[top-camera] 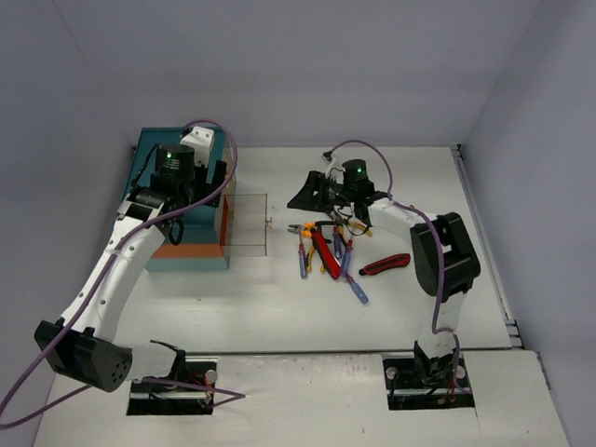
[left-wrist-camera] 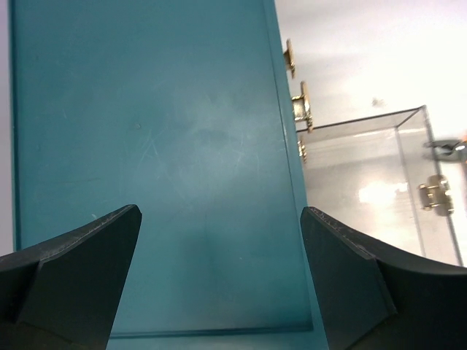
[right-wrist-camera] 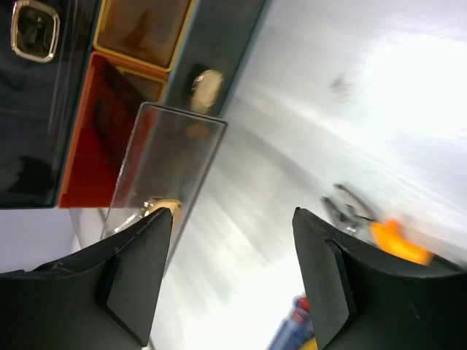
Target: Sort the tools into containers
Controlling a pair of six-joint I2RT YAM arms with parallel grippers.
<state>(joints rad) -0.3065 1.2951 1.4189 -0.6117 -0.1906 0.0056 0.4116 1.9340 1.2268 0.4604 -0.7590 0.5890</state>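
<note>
The containers are the drawers of a teal chest (top-camera: 154,149) with an orange band, standing at the left. One clear drawer (top-camera: 244,223) is pulled out toward the middle, its brass knob (top-camera: 269,222) at the front. My left gripper (top-camera: 207,186) hovers open over the chest's teal top (left-wrist-camera: 146,146), holding nothing. The tools (top-camera: 324,247) lie in a pile: blue-handled screwdrivers (top-camera: 355,285), orange-handled pliers (right-wrist-camera: 394,239), and a red-and-black cutter (top-camera: 385,265) off to the right. My right gripper (top-camera: 298,196) hangs open just left of the pile, between it and the clear drawer (right-wrist-camera: 164,164), empty.
More brass knobs (left-wrist-camera: 301,102) line the chest's front beside the open drawer (left-wrist-camera: 379,182). The right arm's elbow (top-camera: 445,251) rises to the right of the cutter. White walls close the table at the back and on both sides.
</note>
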